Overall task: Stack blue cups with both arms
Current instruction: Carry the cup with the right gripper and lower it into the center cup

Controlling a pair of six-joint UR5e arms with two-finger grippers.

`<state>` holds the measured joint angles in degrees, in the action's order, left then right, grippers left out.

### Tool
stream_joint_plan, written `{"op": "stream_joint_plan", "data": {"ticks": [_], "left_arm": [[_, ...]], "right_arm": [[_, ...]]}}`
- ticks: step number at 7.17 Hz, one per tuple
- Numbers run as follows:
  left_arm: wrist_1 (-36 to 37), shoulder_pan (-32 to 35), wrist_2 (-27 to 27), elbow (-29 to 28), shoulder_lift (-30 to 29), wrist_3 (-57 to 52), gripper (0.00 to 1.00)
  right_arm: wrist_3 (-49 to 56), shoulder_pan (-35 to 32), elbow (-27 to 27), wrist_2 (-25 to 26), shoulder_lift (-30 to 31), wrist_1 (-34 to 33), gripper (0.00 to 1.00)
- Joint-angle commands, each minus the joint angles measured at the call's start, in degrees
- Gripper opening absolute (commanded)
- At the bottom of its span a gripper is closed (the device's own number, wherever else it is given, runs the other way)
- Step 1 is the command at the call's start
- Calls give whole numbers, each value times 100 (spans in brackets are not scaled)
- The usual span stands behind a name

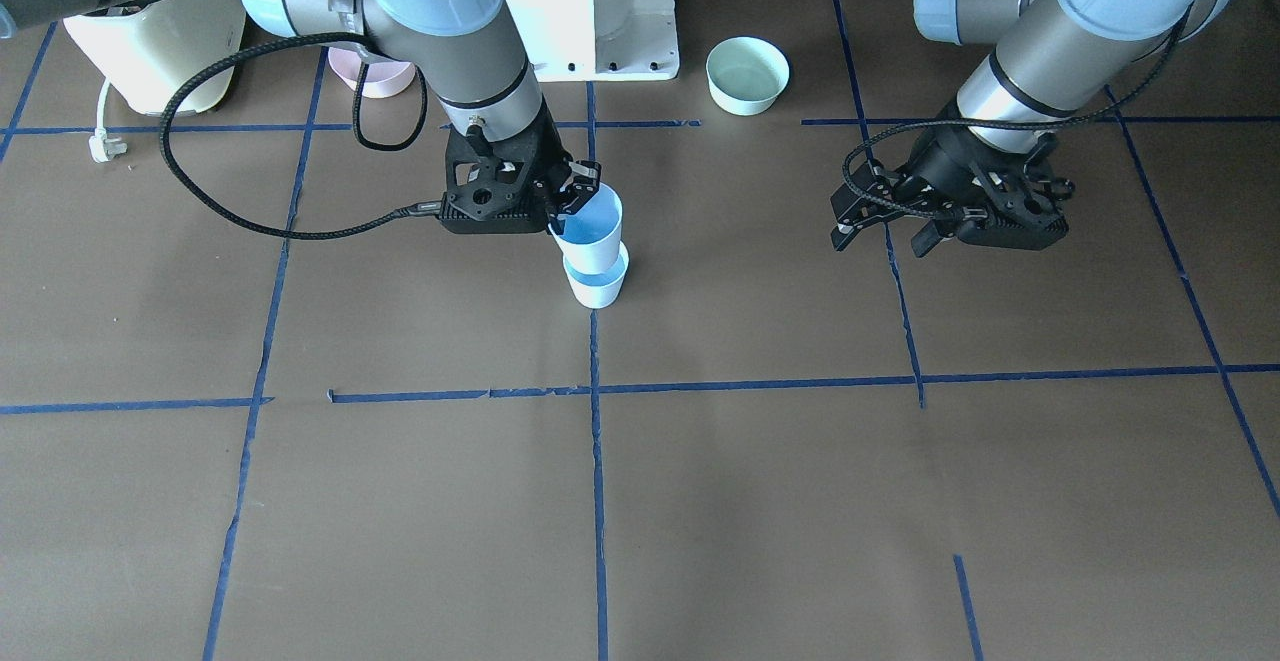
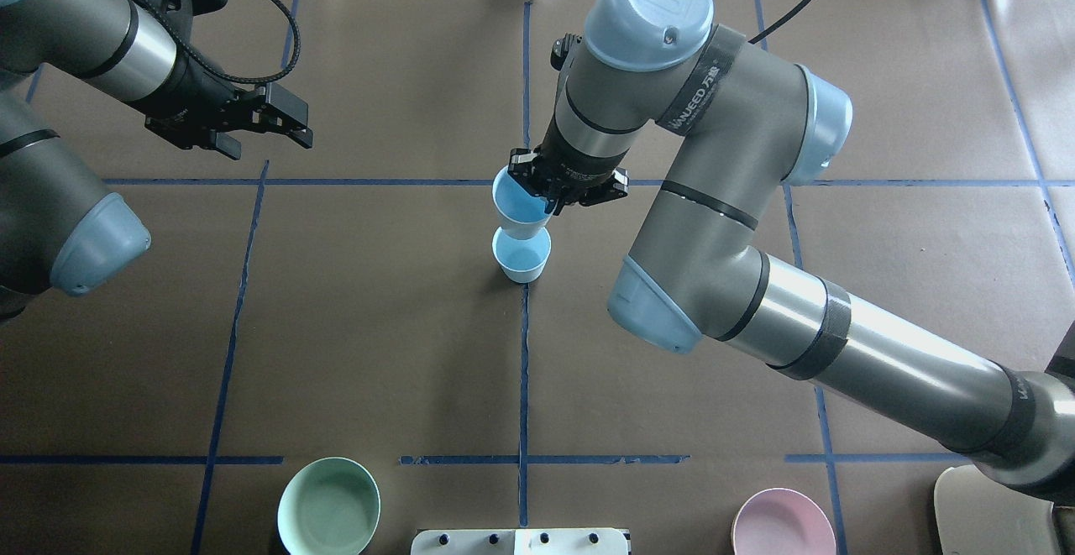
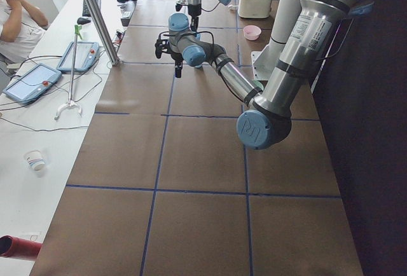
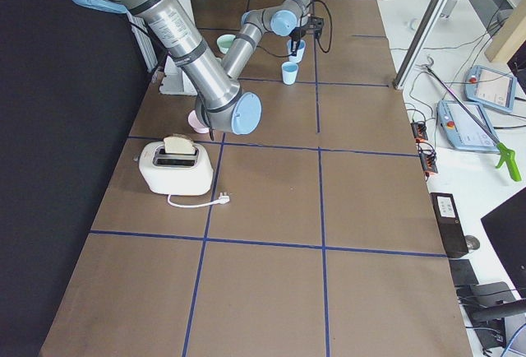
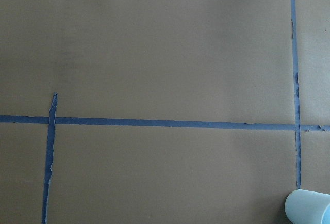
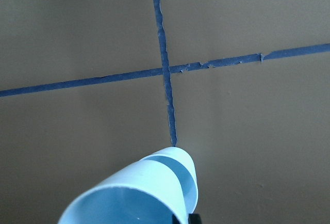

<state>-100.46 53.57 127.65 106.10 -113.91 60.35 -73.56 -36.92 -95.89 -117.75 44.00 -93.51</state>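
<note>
Bringing one blue cup in over the other, mid-worktop!

Pinching the upper blue cup [image 1: 592,229] by its rim with the right gripper [image 1: 574,193], fingers narrow on the thin wall, and hanging it slightly tilted just over the lower blue cup [image 1: 597,287], standing upright on the centre tape line [image 1: 598,461] well away from every edge. Judging them not yet nested; not managing to tell from these angles whether touching. Parking the left gripper [image 1: 880,237] off toward the far left corner, fingers spread wide on nothing. Wanting, for a clean stack: levelling the held cup, centring its narrow base over the open mouth below, sinking slowly, letting go only once seated. Dealing with light, smooth, tapered plastic tumblers here, pale outside, brighter blue inside, no handles. Expecting easy sliding together, and equally easy tipping under a sideways nudge.
</note>
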Motion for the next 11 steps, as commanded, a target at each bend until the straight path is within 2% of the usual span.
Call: {"op": "stream_joint_plan", "data": {"ticks": [1, 9, 10, 11], "left_arm": [[9, -13, -3, -1, 0, 3, 100], [0, -13, -3, 16, 0, 55, 100], [0, -13, -3, 25, 0, 55, 100], [0, -22, -3, 25, 0, 55, 100]], "right_arm": [[-18, 185, 149, 121, -14, 8, 0], [-18, 264, 220, 262, -5, -1, 0], [-18, 264, 220, 262, 4, -1, 2], [-18, 264, 211, 270, 12, -1, 58]]}}
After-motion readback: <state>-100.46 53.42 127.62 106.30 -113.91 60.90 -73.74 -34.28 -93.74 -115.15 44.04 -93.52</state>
